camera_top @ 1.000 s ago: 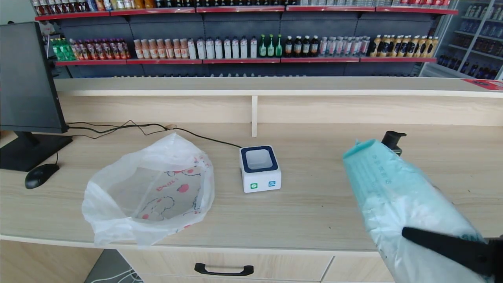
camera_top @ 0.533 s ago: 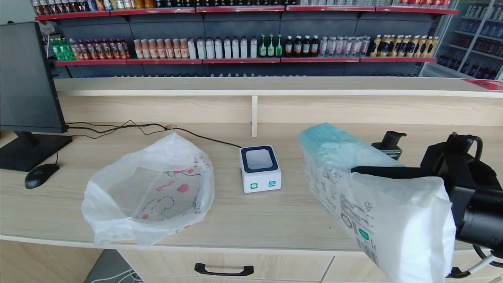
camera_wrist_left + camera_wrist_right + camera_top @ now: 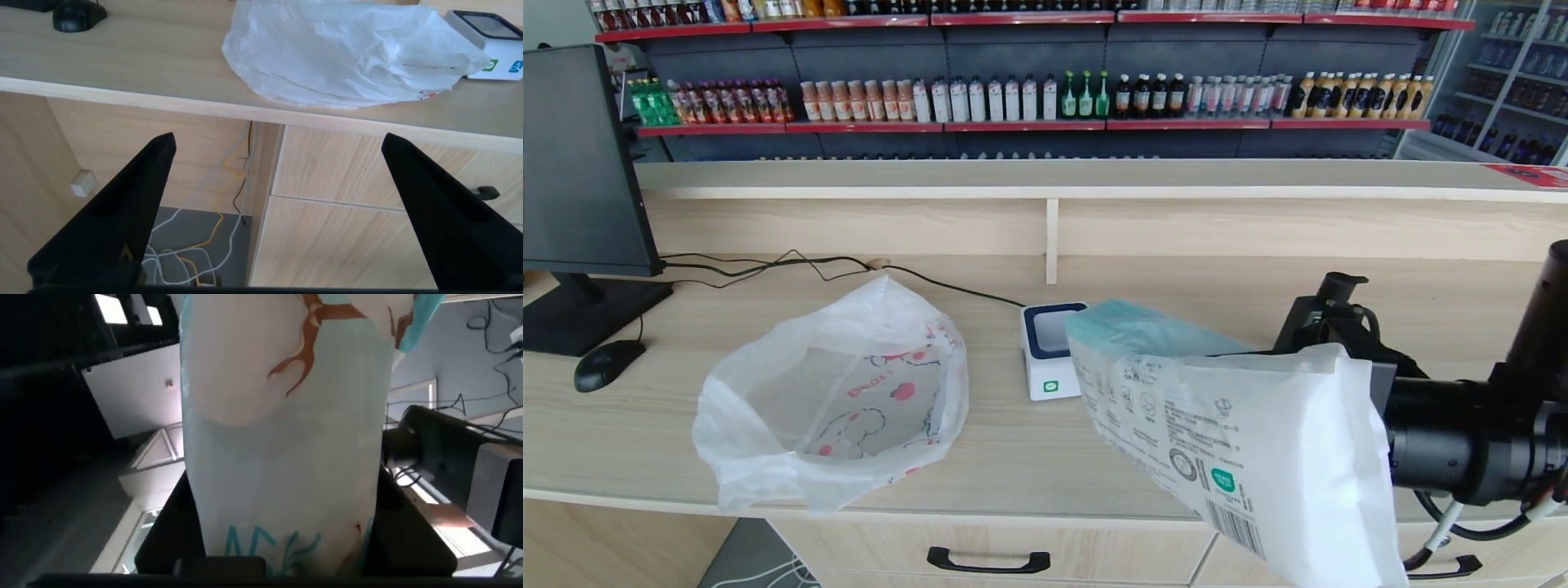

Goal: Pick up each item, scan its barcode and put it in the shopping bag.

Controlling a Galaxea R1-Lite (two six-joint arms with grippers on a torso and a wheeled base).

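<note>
Barcode (image 3: 1235, 527) and illegible small print on the pack (image 3: 1258, 425); icons (image 3: 1050, 386) on the scanner (image 3: 1045, 351).

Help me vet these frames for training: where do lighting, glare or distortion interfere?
Head view: even light, no harsh glare on the pack; the top shelf bows slightly from the wide lens. Left wrist view: the left pincer is a dark silhouette, the bag brightly lit. Right wrist view: the pack is lit, the right pincer in deep shadow, the surroundings partly dark.
</note>
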